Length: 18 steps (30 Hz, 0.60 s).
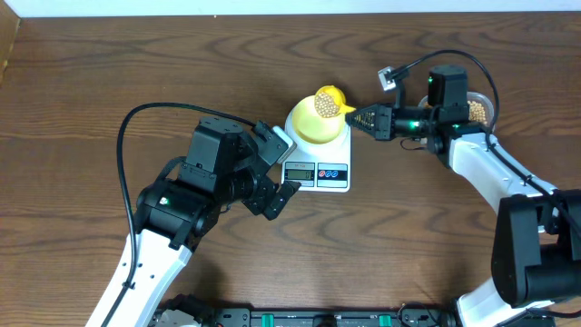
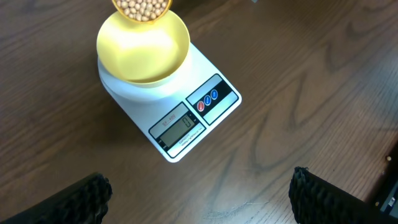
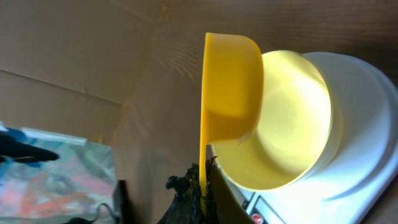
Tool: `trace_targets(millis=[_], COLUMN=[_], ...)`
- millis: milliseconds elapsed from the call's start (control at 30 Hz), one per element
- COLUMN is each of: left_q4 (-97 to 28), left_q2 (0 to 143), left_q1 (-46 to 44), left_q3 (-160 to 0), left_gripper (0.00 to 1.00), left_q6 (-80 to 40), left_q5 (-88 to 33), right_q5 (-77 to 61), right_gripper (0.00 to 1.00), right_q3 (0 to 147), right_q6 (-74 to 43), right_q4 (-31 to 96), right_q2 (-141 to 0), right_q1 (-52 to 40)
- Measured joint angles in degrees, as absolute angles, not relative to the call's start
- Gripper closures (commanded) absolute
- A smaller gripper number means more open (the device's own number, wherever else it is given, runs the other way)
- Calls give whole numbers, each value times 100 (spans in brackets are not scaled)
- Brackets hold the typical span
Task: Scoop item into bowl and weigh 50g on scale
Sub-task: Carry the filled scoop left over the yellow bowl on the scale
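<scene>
Hovering at 1 o'clock over the bowl (image 1: 311, 129), which is seated on the scale (image 1: 332, 174), the scoop (image 1: 334, 94) of beans (image 1: 326, 105) is clenched by the right gripper (image 1: 363, 116), evidently for tipping; the left gripper (image 1: 280, 171) is held open at 8 o'clock.

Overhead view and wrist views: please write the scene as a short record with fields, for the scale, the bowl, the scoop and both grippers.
scale: white, display seems to read 0
bowl: on the scale platform, empty
scoop: full of beans, above the bowl's edge
right gripper: shut on the scoop handle
left gripper: open, beside the scale front, holding nothing
</scene>
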<state>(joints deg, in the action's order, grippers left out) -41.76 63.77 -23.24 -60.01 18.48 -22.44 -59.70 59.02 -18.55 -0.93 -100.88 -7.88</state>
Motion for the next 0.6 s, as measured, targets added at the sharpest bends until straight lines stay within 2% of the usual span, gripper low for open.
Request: trace_targets(millis=[233, 600], left_q4=[-4178, -4176], left_q2=[6377, 6377], left_q1=[-2324, -2324], left_q3=[-6001, -6001], left_gripper=[6, 6], left_q6=[1848, 1848], left_q5=[-2244, -2244], right_q5=[-5395, -4906], right_gripper=[99, 99], right_q3=[5902, 5902], right_q6=[-1151, 663], right_q4=[-93, -93], right_q2=[-10088, -10088], right_q1=[-915, -1236])
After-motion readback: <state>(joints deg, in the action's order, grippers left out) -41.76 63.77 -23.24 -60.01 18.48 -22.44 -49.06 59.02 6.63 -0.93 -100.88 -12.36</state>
